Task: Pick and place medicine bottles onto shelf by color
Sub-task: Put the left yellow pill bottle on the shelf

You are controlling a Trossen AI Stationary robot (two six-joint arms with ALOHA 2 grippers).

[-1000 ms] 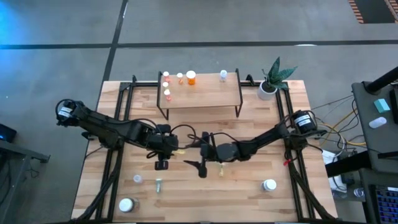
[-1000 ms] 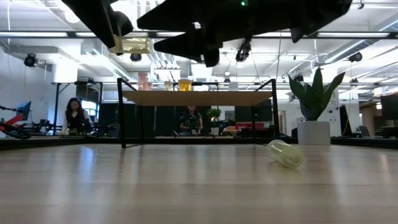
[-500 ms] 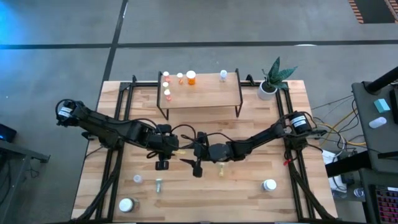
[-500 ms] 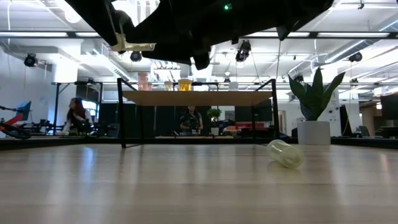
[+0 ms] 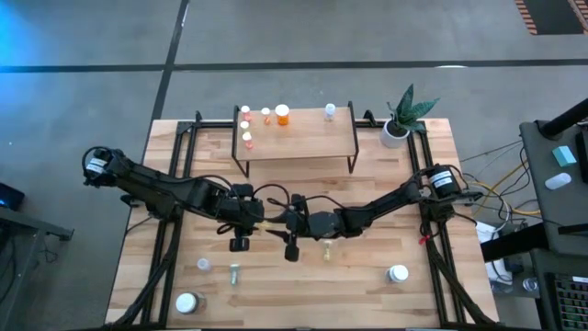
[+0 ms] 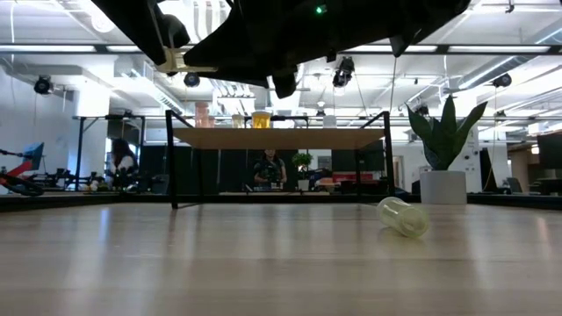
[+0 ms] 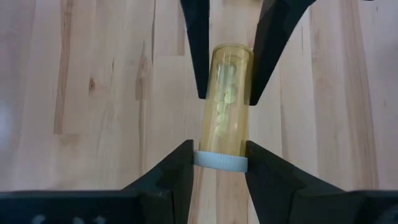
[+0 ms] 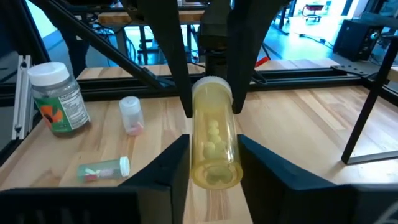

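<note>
From above, the right gripper (image 5: 278, 231) has slid left to meet the left gripper (image 5: 265, 223) in mid-air above the table centre, well short of the shelf (image 5: 295, 134). In the left wrist view the yellow bottle (image 7: 225, 106) is clamped at its cap by that arm's jaws. The right wrist view shows the right fingers (image 8: 166, 163), wider a second ago, now closed on the bottle's base, so a handover looks under way.

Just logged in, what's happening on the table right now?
Both arms meet above the middle of the table in a handover. The left claw grips a yellow pill bottle at its white cap, and the right claw has closed around the other end of the same bottle. The shelf already carries several bottles, mostly orange and red ones along its left side. More bottles wait on the table's near side.
</note>
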